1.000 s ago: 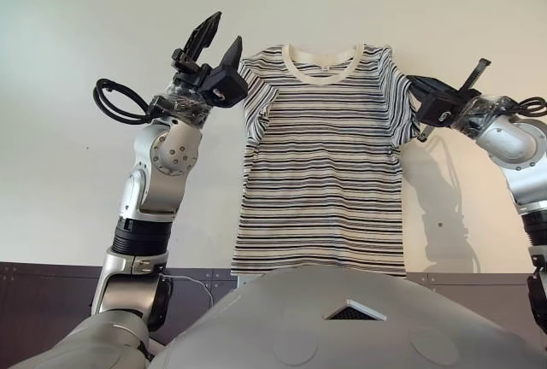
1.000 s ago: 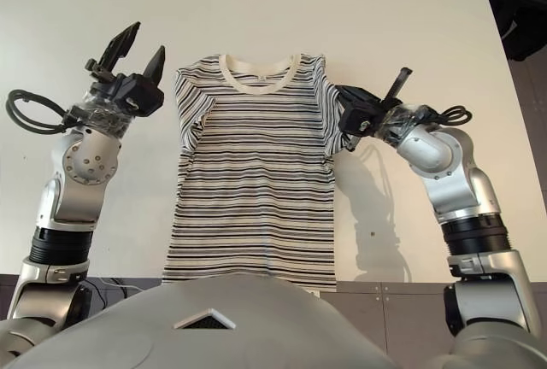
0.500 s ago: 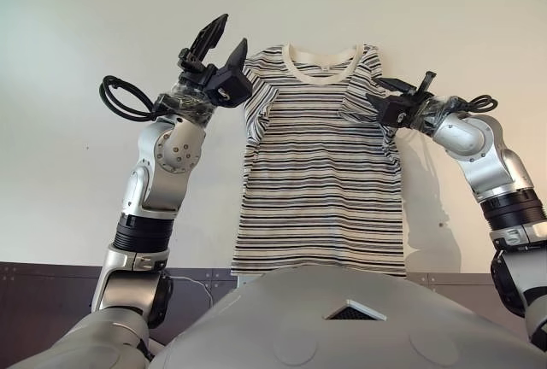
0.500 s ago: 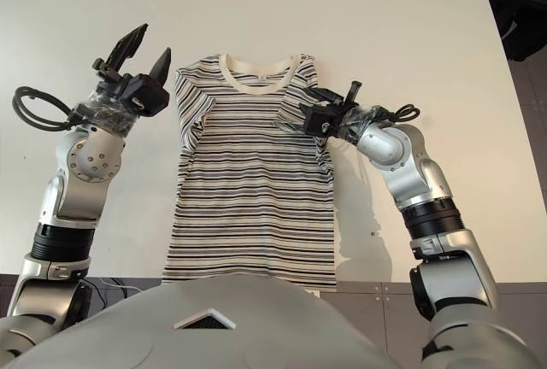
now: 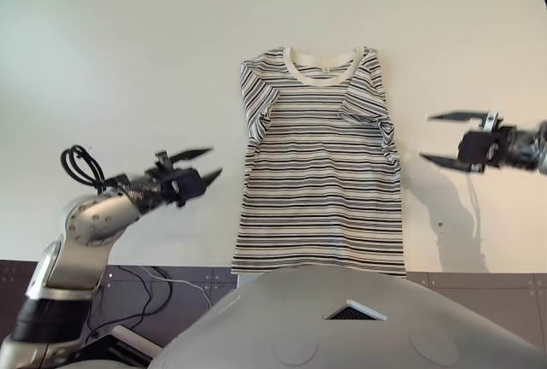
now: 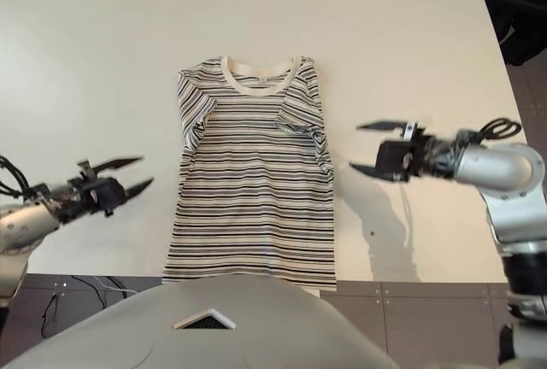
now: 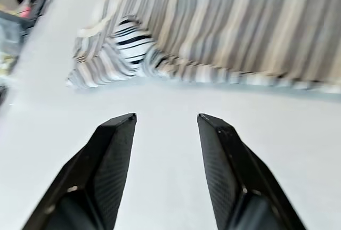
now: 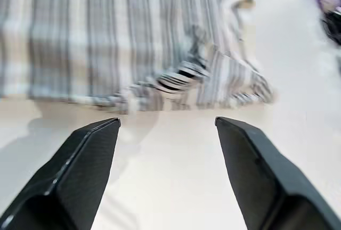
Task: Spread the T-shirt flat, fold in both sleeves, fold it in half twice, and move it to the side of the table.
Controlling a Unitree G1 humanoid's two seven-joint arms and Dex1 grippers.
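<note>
lying flat on the white table, the t-shirt has its left sleeve and right sleeve tucked in. beside its left edge hangs the left gripper, beside its right edge the right gripper, both with fingers splayed wide. wrist views reveal the sleeves' rumpled folds.

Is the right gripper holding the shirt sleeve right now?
No, the right gripper is open above the bare table, beside the T-shirt and apart from it.
</note>
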